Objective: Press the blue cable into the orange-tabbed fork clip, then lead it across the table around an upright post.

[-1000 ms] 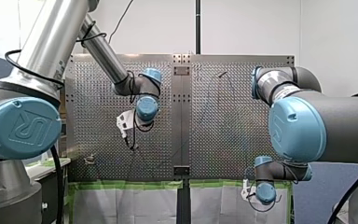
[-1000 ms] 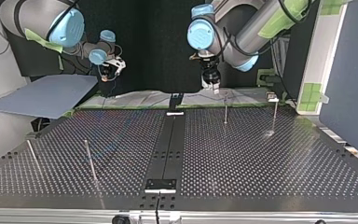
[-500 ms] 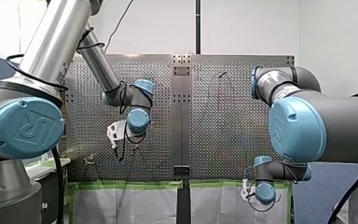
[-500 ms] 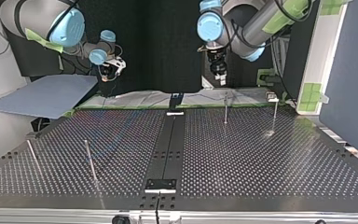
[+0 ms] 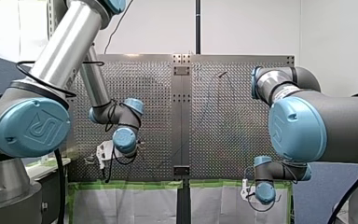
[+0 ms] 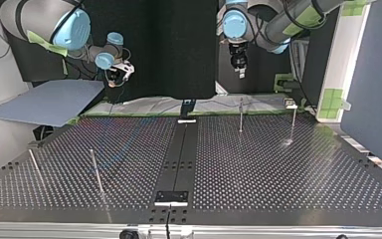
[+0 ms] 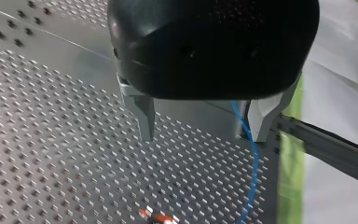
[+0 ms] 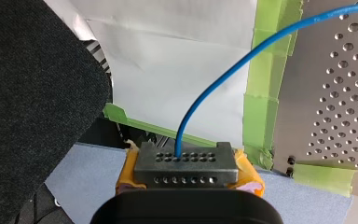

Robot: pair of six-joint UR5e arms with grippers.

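In the left wrist view my left gripper (image 7: 203, 135) hangs open over the perforated table. The blue cable (image 7: 253, 172) runs down just inside one metal finger (image 7: 262, 119), not pinched. Ahead of it sits the orange-tabbed fork clip (image 7: 161, 217), small at the front view's lower left (image 5: 89, 160). My left gripper (image 5: 106, 163) is still short of that clip, high above the table's far edge in the top view (image 6: 240, 73). My right gripper (image 8: 186, 156) is shut on a metal block with the blue cable (image 8: 214, 88) coming out of it, yellow pads either side. It stays off the table's edge (image 5: 246, 190) (image 6: 113, 80).
Two upright posts (image 6: 240, 115) (image 6: 293, 122) stand at the top view's far right, and two more (image 6: 95, 172) (image 6: 35, 168) at its near left. A dark rail (image 6: 179, 154) splits the table. Green tape (image 8: 270, 93) and white sheet edge it. A grey board (image 6: 49, 102) lies beyond.
My left arm has swung down and to the left in the front view, towards the clip, and has risen to the right in the top view. My right arm has stayed put.
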